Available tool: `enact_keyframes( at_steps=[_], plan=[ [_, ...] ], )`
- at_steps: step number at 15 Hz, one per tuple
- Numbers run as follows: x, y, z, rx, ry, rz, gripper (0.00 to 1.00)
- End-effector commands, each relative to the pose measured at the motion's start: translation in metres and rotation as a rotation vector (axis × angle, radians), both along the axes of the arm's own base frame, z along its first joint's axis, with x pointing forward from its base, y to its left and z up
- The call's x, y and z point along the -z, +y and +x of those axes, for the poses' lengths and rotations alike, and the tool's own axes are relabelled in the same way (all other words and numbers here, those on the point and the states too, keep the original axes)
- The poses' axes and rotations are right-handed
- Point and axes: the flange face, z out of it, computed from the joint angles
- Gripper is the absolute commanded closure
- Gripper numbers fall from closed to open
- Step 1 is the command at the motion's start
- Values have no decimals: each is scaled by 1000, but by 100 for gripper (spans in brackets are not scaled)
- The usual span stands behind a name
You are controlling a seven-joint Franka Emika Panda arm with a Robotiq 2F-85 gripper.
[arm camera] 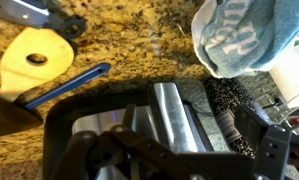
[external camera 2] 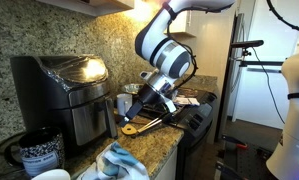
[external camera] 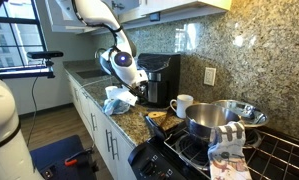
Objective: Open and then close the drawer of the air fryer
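Note:
The air fryer [external camera: 161, 78] is a boxy black appliance on the granite counter; it also shows in the other exterior view [external camera 2: 61, 95]. Its drawer [external camera 2: 89, 122] forms the lower front and looks flush with the body. In the wrist view the drawer's black handle [arm camera: 174, 112] stands out from the silver front. My gripper [arm camera: 167, 142] is open right at the drawer front, with a finger on each side of the handle. It shows in both exterior views [external camera: 139, 88] [external camera 2: 137, 102]. Whether it touches the handle I cannot tell.
A blue-and-white cloth [external camera: 117, 100] [arm camera: 239, 35] lies beside the fryer. A yellow utensil [arm camera: 31, 58] [external camera 2: 129, 128] lies on the counter with a blue handle [arm camera: 69, 86] beside it. A white mug [external camera: 181, 104] and a steel pot [external camera: 214, 120] stand toward the stove. A dark patterned mug [external camera 2: 39, 152] is nearby.

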Motion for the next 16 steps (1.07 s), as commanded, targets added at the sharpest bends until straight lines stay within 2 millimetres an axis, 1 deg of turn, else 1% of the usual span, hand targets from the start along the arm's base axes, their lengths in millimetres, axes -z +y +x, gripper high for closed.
enact_keyframes(
  at_steps=[1, 4, 7, 9, 10, 11, 13, 14, 15, 16],
  plan=[
    [-24, -14, -2, 57, -2, -55, 0],
    [-33, -21, 0, 93, 1, -123, 0],
    [-37, -26, 0, 122, 5, -205, 0],
    [-43, -25, -1, 138, -17, -254, 0],
    [-42, -16, -3, 106, -8, -218, 0],
    [-31, -24, 7, 113, 5, -228, 0],
    [-33, -18, 5, 99, 0, -225, 0],
    [-34, -20, 8, 93, -12, -241, 0],
    [-54, -31, 19, 131, -68, -259, 0],
    [-65, -41, 25, 162, -105, -290, 0]
  ],
)
